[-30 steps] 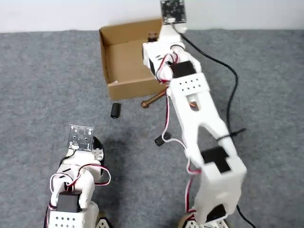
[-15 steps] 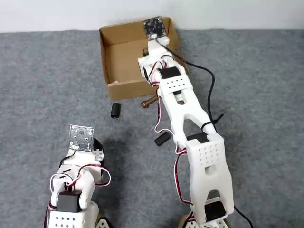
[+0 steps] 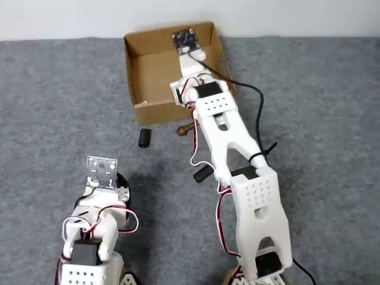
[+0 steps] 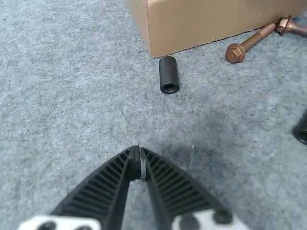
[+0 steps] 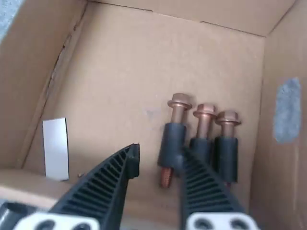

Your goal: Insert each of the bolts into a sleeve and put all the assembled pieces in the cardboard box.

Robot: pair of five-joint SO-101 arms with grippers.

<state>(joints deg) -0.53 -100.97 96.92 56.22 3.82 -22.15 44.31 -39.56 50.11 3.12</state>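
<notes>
Your right arm is stretched far out from its base at the near right, forearm and wrist in one long line slanting to the far left, with the wrist tipped down over the cardboard box (image 3: 159, 110). The right gripper (image 5: 159, 152) hangs inside the box, jaws moderately apart and holding nothing. Three assembled pieces (image 5: 204, 139), each a copper bolt in a black sleeve, lie side by side on the box floor against the right wall. One finger (image 5: 199, 184) sits just beside the leftmost piece; you cannot tell from here whether it touches. A white label (image 5: 56, 148) is stuck to the floor on the other side of the gripper.

Your left arm is folded back over its base at the near left, well apart from the box. The left gripper (image 4: 139, 155) points at the grey carpet (image 3: 59, 107), jaws closed tip to tip on nothing.

On the carpet, a loose sleeve (image 3: 145, 138) lies just near of the box's near wall. A loose bolt (image 3: 186, 127) lies to its right, partly under your right arm. In the left wrist view a second bolt (image 4: 289, 24) shows just beside the first one's shank end. A second sleeve (image 3: 203, 173) lies nearer, just left of your right arm.
</notes>
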